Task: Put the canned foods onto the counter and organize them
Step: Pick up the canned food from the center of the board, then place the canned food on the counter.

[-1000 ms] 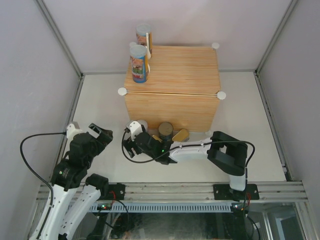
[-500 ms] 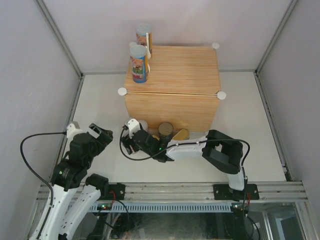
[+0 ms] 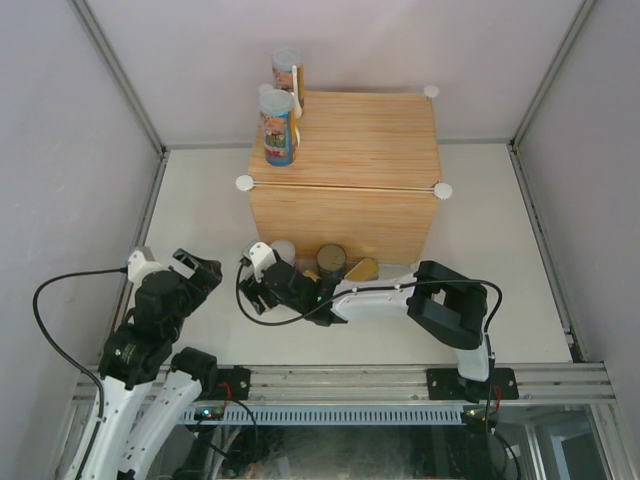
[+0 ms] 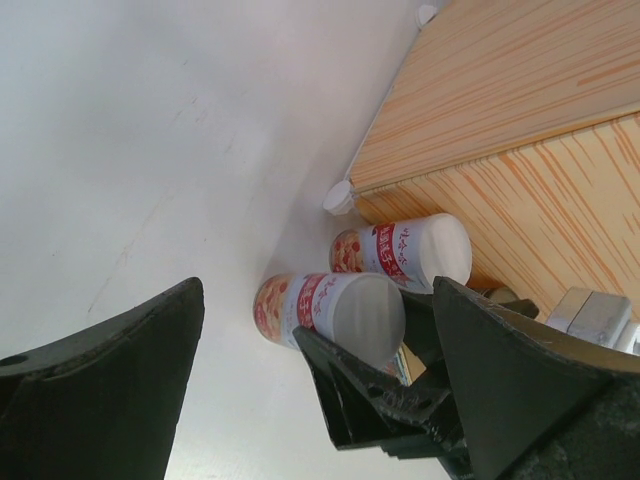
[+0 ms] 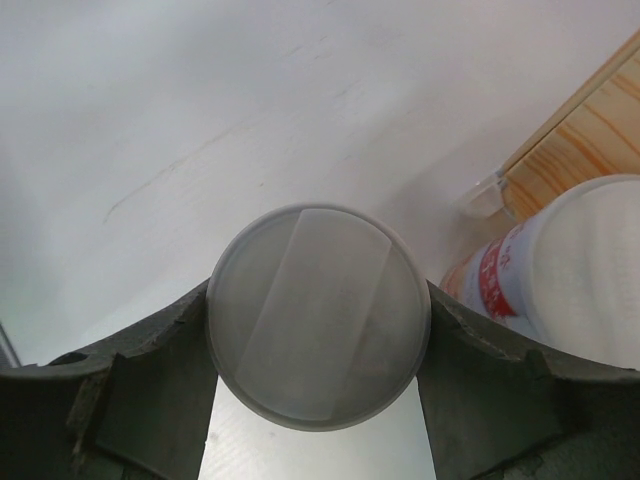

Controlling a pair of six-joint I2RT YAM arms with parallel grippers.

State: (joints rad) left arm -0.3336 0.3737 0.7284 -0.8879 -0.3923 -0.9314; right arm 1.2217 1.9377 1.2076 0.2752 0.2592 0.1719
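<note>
Clasping round white-lidded can [image 5: 318, 300], right gripper [image 5: 318, 325], smooth wood-grain counter [image 3: 350, 140]

My right gripper [image 3: 262, 283] has slid left and narrowed its fingers against the tall red-labelled can with a white lid [image 4: 330, 310], while my left gripper [image 3: 172, 268] has drawn back slightly.

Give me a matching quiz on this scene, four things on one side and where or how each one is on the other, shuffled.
1 blue-labelled can
2 dark can
3 red-labelled can farther from the counter
4 left gripper

A open, empty
B between the right gripper's fingers
C on the table before the counter
D on top of the counter

Pairs: 1-D, 2-C, 3-B, 4-A
</note>
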